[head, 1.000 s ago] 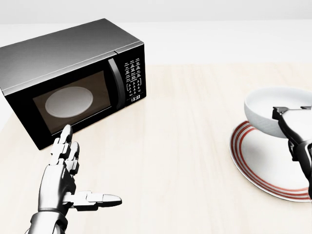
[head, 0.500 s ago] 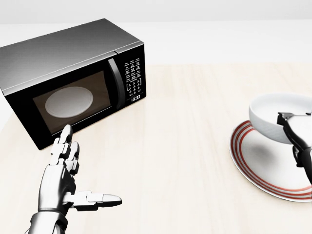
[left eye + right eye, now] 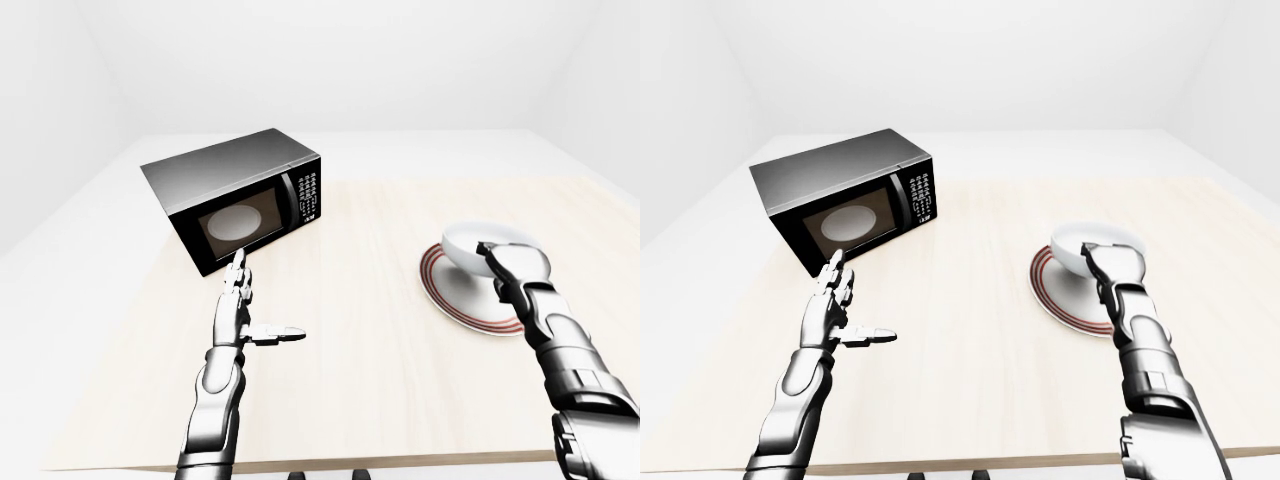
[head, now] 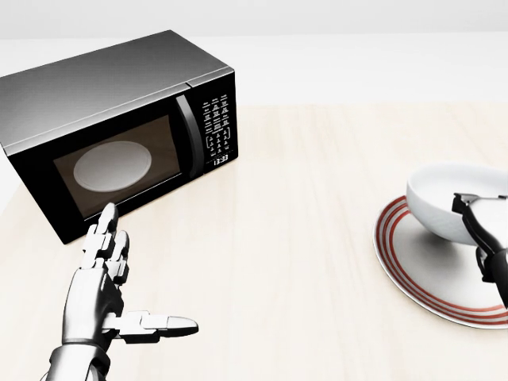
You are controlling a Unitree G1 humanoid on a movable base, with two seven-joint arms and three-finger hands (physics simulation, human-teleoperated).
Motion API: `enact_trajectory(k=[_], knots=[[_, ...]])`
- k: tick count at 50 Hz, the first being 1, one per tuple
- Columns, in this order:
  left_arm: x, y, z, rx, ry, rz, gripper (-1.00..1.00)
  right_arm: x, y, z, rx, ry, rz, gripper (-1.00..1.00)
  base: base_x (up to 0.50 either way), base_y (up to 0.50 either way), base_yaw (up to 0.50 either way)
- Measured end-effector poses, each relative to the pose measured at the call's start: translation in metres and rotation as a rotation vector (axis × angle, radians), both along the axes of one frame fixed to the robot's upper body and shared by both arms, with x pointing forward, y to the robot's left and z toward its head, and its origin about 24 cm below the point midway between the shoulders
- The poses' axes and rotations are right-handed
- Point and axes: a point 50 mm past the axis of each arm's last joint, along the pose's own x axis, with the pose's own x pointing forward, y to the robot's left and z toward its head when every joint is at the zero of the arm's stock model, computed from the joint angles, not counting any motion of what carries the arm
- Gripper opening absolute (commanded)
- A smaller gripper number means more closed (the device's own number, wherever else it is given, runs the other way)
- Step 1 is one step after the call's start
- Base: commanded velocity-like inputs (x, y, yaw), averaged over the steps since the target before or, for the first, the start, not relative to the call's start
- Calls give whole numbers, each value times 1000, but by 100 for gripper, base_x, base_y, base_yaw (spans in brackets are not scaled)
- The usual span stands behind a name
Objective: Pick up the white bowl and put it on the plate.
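The robot's left hand hovers flat and open, fingers extended upward in the head view, thumb jutting right. Its right hand reaches forward on an outstretched arm, fingers curled closed around the rim of the white bowl.

right robot hand grips white bowl | bowl over plate | left robot hand open

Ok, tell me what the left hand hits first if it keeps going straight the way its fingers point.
Most likely the microwave. The left hand is open, its fingers aimed up the head view at the dark door window. Bare table shows between them in the eye views, though depth is hard to judge.
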Motion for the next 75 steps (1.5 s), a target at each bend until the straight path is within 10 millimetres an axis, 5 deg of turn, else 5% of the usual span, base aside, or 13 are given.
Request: enact_trajectory(k=[47, 48, 49, 50, 51, 52, 64, 75], knots=[[0, 0, 0, 0, 0, 0, 100, -8, -7, -17, 8, 44, -27, -100, 0, 0, 0], [0, 0, 0, 0, 0, 0, 100, -8, -7, -17, 8, 45, -27, -90, 0, 0, 0], [0, 0, 0, 0, 0, 0, 100, -8, -7, -17, 8, 44, -27, -36, 0, 0, 0], [0, 0, 0, 0, 0, 0, 100, -8, -7, -17, 12, 43, -28, 48, 0, 0, 0], [0, 0, 0, 0, 0, 0, 100, -8, -7, -17, 15, 39, -29, 91, 0, 0, 0], [0, 0, 0, 0, 0, 0, 100, -8, -7, -16, 18, 35, -30, 100, 0, 0, 0], [0, 0, 0, 0, 0, 0, 100, -4, -3, 6, 65, -24, -13, 100, 0, 0, 0], [0, 0, 0, 0, 0, 0, 100, 0, 10, 76, 133, -159, 69, 100, 0, 0, 0]])
